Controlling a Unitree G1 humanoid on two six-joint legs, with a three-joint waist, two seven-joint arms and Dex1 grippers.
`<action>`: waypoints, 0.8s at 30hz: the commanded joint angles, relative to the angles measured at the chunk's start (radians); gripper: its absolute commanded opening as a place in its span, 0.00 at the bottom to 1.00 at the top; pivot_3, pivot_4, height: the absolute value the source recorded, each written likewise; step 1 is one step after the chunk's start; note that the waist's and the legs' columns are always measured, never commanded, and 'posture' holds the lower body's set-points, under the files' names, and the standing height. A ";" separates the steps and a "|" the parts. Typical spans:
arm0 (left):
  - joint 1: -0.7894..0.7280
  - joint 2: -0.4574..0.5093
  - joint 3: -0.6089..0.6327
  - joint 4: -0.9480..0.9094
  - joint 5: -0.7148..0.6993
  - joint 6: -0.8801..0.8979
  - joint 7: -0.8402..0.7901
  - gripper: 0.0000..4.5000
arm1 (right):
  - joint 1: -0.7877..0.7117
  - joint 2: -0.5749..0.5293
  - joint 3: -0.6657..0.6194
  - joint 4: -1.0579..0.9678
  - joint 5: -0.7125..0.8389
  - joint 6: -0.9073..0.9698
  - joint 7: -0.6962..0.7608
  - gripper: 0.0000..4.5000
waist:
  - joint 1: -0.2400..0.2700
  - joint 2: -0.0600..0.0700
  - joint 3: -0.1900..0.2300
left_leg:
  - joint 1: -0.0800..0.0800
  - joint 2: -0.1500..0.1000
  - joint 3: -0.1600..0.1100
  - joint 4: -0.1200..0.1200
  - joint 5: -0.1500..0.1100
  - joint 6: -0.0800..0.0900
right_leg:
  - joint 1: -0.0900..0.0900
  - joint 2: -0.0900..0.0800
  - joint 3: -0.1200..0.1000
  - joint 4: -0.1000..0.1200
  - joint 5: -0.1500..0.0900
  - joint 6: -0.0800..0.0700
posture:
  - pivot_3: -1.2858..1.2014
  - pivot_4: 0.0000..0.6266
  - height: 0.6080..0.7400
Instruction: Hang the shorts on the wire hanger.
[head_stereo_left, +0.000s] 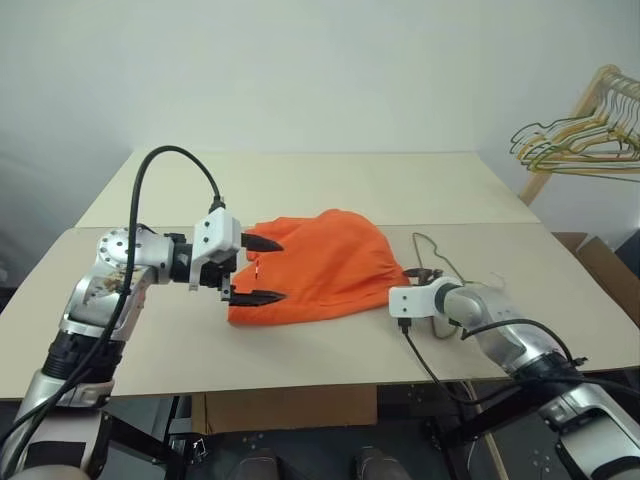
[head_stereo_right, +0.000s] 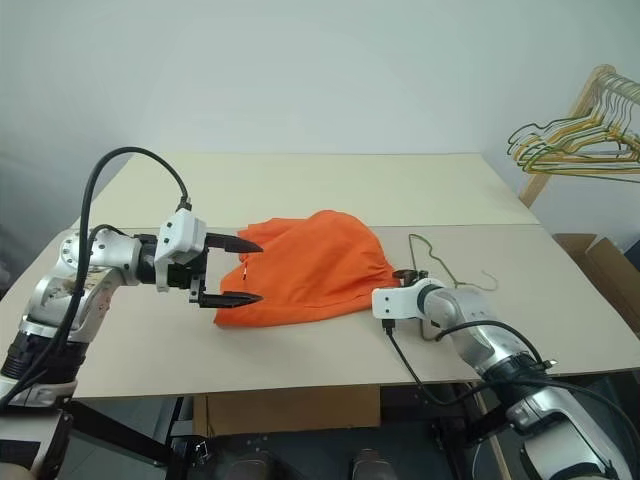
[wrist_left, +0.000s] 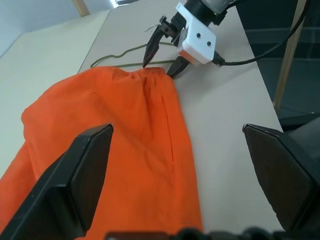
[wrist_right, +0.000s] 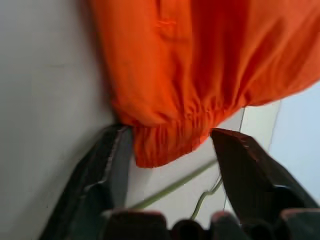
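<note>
closing on the gathered waistband corner, the right gripper (wrist_left: 162, 55) has its jaws part open around it, not yet pinching. the shorts (head_stereo_left: 315, 265) lie on the table (head_stereo_left: 330, 185), the wire hanger (head_stereo_right: 450, 265) just beside. the left gripper (head_stereo_left: 255, 270) hovers wide open; pinch fabric only, not wire.

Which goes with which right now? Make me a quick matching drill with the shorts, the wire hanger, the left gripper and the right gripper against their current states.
Things:
1. shorts
2. wire hanger
3. left gripper
4. right gripper

States:
A. jaws wide open, hovering at the end of the shorts away from the hanger
B. lying on the table, just beside the orange fabric
C. fingers either side of the gathered waistband
D. bunched in an orange heap on the table

Pairs: 1-D, 2-B, 3-A, 4-C
</note>
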 joint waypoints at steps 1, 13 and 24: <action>0.001 0.018 0.037 -0.041 -0.015 -0.005 0.013 1.00 | -0.041 0.019 0.004 0.051 -0.024 -0.053 -0.019 0.40 | 0.002 0.000 0.000 | 0.000 0.000 0.000 0.000 0.000 0.000 | 0.000 0.000 0.000 0.000 0.000 0.000 | 0.58 0.00 1.00; 0.062 0.092 -0.130 0.153 0.403 -0.423 0.134 1.00 | 0.035 -0.034 -0.069 -0.087 -0.002 -0.082 0.021 0.01 | 0.014 0.001 0.000 | 0.001 0.000 0.000 0.000 0.000 0.000 | 0.000 0.000 0.000 0.001 -0.003 -0.006 | 0.57 0.00 1.00; -0.098 0.025 -0.321 0.533 0.726 -0.716 0.292 0.65 | 0.075 -0.044 -0.151 -0.256 0.023 -0.014 0.067 0.00 | 0.031 0.001 0.000 | 0.002 0.000 0.001 0.000 0.000 0.000 | 0.000 0.000 0.000 0.002 -0.003 -0.006 | 0.55 0.00 1.00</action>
